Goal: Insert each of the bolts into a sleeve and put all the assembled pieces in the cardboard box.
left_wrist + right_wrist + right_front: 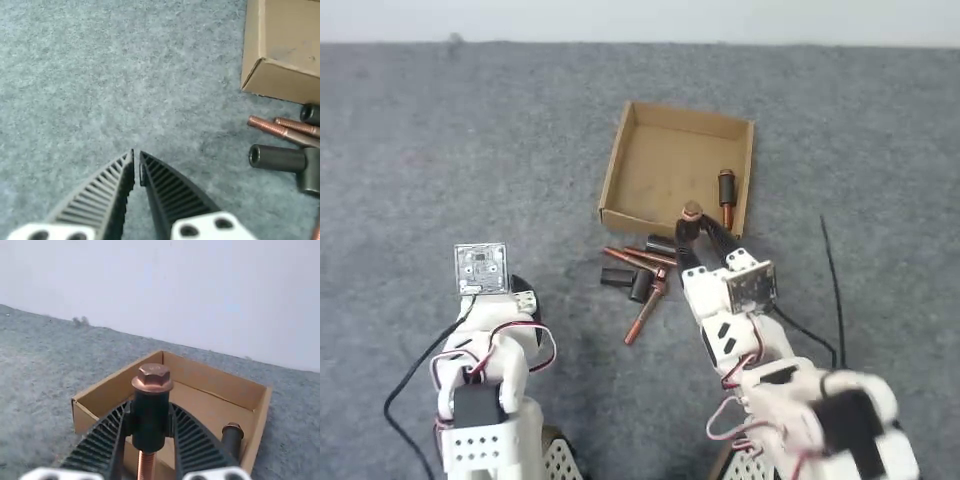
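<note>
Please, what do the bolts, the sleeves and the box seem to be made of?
The bolts look like metal with a copper-coloured, slightly shiny finish; the hex head and the threaded shank suggest it. The sleeves are smooth, dark, matte tubes, either metal or plastic; I cannot tell which. The box is plain brown cardboard, with matte walls and folded edges.

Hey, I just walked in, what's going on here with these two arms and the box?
The right pincer is shut on an assembled bolt and sleeve, holding it upright at the near wall of the cardboard box. One finished piece is already inside the box, against a side wall. Several loose bolts and sleeves lie on the grey mat in front of the box, between the arms. The left pincer is shut and empty above bare mat beside that pile.
</note>
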Robot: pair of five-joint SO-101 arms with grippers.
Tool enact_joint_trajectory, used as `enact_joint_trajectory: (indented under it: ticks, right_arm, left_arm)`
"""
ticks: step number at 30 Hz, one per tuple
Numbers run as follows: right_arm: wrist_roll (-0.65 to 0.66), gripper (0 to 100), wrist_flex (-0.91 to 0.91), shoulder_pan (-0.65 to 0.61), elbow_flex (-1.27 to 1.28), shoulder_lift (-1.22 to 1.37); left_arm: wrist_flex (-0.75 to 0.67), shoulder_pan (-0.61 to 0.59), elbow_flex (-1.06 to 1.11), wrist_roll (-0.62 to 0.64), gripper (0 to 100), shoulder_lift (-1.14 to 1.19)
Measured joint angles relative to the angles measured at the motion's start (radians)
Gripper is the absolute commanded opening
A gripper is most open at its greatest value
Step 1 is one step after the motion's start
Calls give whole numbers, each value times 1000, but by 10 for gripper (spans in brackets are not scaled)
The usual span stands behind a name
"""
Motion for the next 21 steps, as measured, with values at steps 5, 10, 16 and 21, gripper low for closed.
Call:
enact_joint_trajectory:
  ticks: [5, 10, 16, 21]
  right_arm:
    - [0, 6, 270, 2, -2, -249]
    - [0, 6, 560, 2, -9, -489]
    - [0, 6, 974, 2, -101, -703]
    - [2, 6, 1287, 2, -273, -761]
  left_arm:
    - [0, 0, 0, 0, 17, 0]
    - [0, 0, 0, -2, 17, 0]
    - [0, 0, 0, -2, 17, 0]
    - [0, 0, 0, -2, 17, 0]
